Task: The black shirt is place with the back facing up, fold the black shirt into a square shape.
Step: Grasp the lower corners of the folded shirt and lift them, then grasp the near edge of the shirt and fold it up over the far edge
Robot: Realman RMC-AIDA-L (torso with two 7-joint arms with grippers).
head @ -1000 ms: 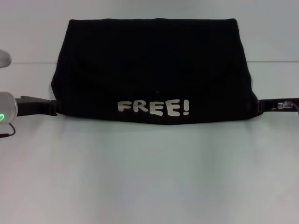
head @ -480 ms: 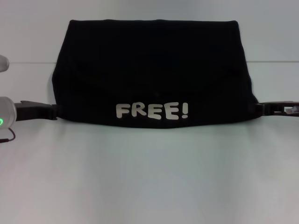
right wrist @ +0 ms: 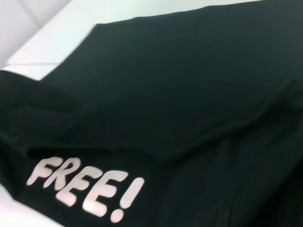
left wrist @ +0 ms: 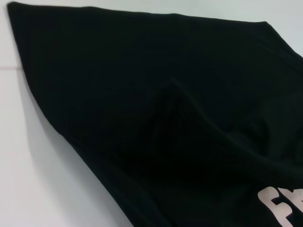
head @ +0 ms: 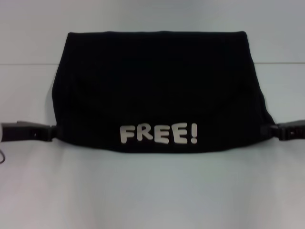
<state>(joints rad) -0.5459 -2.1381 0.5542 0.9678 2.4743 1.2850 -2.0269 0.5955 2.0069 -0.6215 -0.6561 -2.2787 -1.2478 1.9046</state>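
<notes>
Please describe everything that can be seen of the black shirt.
The black shirt is soft, plain black cloth, folded into a wide band on the white table. Silver-white "FREE!" lettering lies face up near its near edge. Its far edge is straight; its sides slope outward toward the robot. The left gripper meets its near left corner and the right gripper its near right corner. The wrist views show gentle creases in the cloth.

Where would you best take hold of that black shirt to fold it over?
Probably at the two near corners of the black shirt, coming in from either side. Its lettered near edge spans both corners, where the left gripper and right gripper sit, so lifting there would keep it taut.
</notes>
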